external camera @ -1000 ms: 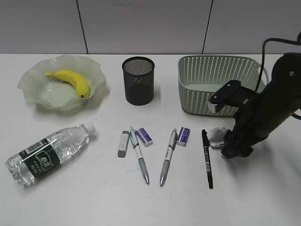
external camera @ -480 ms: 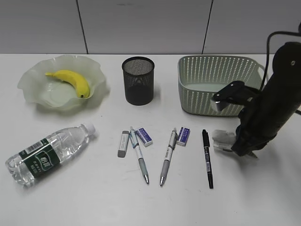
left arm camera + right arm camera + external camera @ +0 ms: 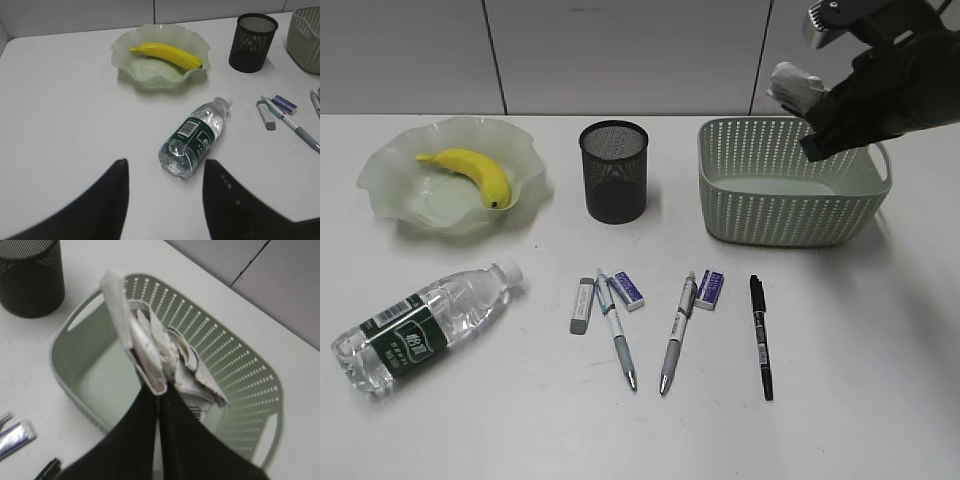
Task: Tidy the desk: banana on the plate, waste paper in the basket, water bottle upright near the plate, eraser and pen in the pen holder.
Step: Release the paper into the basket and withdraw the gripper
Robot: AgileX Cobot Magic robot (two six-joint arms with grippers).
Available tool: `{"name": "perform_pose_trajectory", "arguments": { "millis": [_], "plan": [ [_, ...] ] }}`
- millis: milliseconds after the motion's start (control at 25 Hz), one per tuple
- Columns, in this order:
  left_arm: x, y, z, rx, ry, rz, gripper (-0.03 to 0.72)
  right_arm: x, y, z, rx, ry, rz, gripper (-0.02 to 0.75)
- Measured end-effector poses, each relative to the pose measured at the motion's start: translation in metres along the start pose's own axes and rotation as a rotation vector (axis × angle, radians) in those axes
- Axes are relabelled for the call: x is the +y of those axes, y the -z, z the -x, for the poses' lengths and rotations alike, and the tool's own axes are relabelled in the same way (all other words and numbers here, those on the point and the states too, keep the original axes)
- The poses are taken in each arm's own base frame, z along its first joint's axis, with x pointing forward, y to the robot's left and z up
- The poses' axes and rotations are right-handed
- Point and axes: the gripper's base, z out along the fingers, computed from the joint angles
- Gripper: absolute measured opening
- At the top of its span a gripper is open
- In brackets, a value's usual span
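My right gripper [image 3: 812, 105] [image 3: 159, 386] is shut on the crumpled waste paper [image 3: 794, 84] [image 3: 150, 347], held high above the sage-green basket [image 3: 790, 215] [image 3: 245, 390]. The banana [image 3: 470, 172] [image 3: 167, 54] lies in the wavy pale-green plate [image 3: 380, 178] [image 3: 122, 70]. The water bottle [image 3: 420, 330] [image 3: 197, 137] lies on its side on the desk [image 3: 880, 380], just ahead of my open, empty left gripper [image 3: 165, 200]. Three pens [image 3: 617, 330] [image 3: 676, 335] [image 3: 760, 335] and erasers [image 3: 581, 305] [image 3: 628, 289] [image 3: 710, 289] lie in front of the black mesh pen holder [image 3: 614, 172] [image 3: 252, 35].
The pen holder stands between plate and basket along the back of the desk. A grey panelled wall [image 3: 620, 50] rises behind the desk. The left arm does not show in the exterior view.
My right gripper closed on the waste paper down on the desk beside the black pen, then lifted it up and back to above the basket. The left gripper has not changed.
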Motion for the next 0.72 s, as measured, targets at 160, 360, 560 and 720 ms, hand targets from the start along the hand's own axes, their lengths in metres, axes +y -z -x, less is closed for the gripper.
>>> {"name": "perform_pose_trajectory", "arguments": {
  "millis": [160, 360, 560, 720],
  "plan": [
    [0.000, 0.000, 0.000, 0.000, 0.000, 0.000, 0.361, -0.005, -0.044, -0.003, 0.010, -0.068, -0.011, 0.103],
    [0.000, 0.000, 0.000, 0.000, 0.000, 0.000, 0.361, -0.003, -0.076, -0.009, 0.066, -0.139, 0.017, 0.454],
    [0.000, 0.000, 0.000, 0.000, 0.000, 0.000, 0.361, -0.006, -0.060, 0.003, 0.063, -0.177, 0.033, 0.619],
    [0.000, 0.000, 0.000, 0.000, 0.000, 0.000, 0.361, -0.004, -0.014, 0.016, 0.133, -0.186, 0.113, 0.601]
  ]
}}
